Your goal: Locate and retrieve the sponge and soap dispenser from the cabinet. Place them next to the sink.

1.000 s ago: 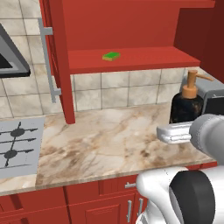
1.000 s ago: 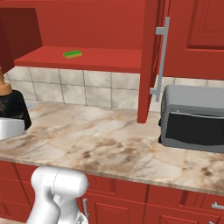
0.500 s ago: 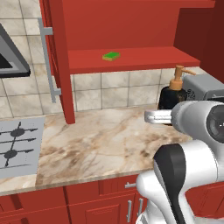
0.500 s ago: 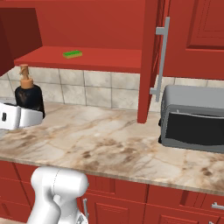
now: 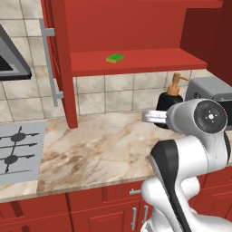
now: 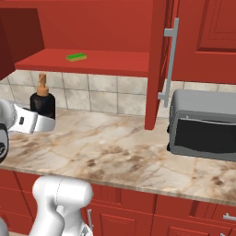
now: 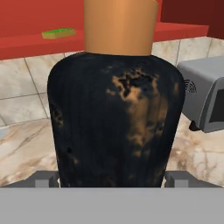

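A stove [image 5: 18, 152] sits at the bench's left end, and just past it hangs the open cabinet door [image 5: 59, 63] with its long grey bar. The sponge [image 5: 115, 58] lies mid-shelf in the cabinet [image 5: 136, 63]; right of it the gripper [image 7: 112, 178] clasps the upright soap bottle [image 7: 114, 118] between its 2 fingers, over the front part of the bench, well away from the toaster oven [image 6: 203, 124]

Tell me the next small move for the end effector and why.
Probably carry on moving the soap dispenser forward over the counter. The bottle sits upright between the fingers of the end effector, apparently gripped, while the sponge lies on the cabinet shelf, so finishing this delivery comes first.
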You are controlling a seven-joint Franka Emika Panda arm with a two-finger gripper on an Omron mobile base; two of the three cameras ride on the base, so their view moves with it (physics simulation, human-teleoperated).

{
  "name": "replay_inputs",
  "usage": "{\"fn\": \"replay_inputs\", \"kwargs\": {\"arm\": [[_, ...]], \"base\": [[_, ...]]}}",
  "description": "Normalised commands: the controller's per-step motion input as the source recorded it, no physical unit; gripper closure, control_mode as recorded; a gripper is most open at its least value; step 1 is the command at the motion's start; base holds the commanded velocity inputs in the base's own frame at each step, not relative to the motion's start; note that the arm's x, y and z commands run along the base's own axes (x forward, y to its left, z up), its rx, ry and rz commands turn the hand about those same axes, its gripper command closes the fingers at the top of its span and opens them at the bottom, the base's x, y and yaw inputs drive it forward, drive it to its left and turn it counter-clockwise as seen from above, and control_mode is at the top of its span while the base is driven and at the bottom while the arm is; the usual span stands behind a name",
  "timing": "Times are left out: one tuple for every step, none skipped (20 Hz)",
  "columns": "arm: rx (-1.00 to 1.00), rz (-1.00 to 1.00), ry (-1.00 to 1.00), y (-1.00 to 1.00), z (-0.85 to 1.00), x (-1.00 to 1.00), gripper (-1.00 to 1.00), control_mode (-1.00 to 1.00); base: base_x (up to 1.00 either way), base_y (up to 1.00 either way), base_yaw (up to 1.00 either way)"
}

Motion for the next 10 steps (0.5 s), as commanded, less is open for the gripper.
{"fn": "replay_inputs", "kwargs": {"arm": [[-0.06,0.00,-0.29,0.06,-0.82,-0.22,1.00,-1.00],[-0.04,0.00,-0.24,0.00,-0.73,-0.20,1.00,-1.00],[-0.06,0.00,-0.21,0.00,-0.64,-0.19,1.00,-1.00],[-0.07,0.00,-0.16,0.00,-0.54,-0.17,1.00,-1.00],[-0.04,0.00,-0.08,0.00,-0.35,-0.12,1.00,-1.00],[0.00,-0.01,0.00,0.00,-0.14,0.00,1.00,-1.00],[0.00,0.00,0.00,0.00,-0.10,0.00,1.00,-1.00],[0.00,0.00,0.00,-0.01,-0.09,0.00,1.00,-1.00],[0.00,0.00,0.00,0.00,-0.04,0.00,1.00,-1.00],[0.00,0.00,0.00,0.00,0.00,0.00,1.00,-1.00]], "base": [[0.00,0.00,0.00],[0.00,0.00,0.00],[0.00,0.00,0.00],[0.00,0.00,0.00],[0.00,0.00,0.00],[0.00,0.00,0.00],[0.00,0.00,0.00],[0.00,0.00,0.00],[0.00,0.00,0.00],[0.00,0.00,0.00]]}}
